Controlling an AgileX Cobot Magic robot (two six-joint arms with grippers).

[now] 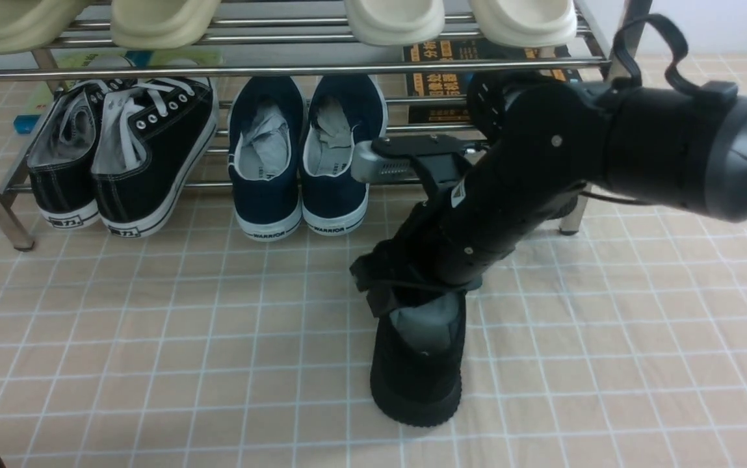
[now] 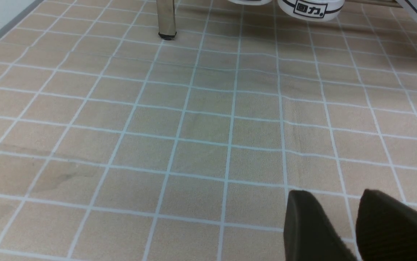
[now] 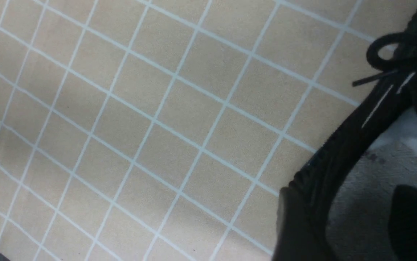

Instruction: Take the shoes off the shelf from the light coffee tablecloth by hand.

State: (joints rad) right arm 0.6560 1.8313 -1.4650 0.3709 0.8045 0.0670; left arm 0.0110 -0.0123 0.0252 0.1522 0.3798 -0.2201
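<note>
1 black shoe (image 1: 417, 380) on tablecloth (image 1: 152, 338) | right jaws spread astride collar (image 3: 339, 156) | left jaws parted | shelf (image 1: 282, 68) behind

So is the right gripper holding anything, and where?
Apparently nothing: the right gripper stands open astride the collar of the black sneaker, which rests on the tablecloth.

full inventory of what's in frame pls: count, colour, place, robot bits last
shelf: 1, chrome, at the back on the cloth
light coffee tablecloth: 1, beige with white grid, under everything
black knit sneaker: 1 clearly seen, all black, on the cloth in front of the shelf
navy sneakers: 2, navy with white soles, lower tier, middle
black canvas sneakers: 2, black with white laces, lower tier, left
slippers: 4, two pale yellow, two cream, upper tier
sign: 1, black with orange lettering, behind the shelf
left gripper: 1, black, open, over bare cloth
right gripper: 1, black, open, astride the sneaker's collar
</note>
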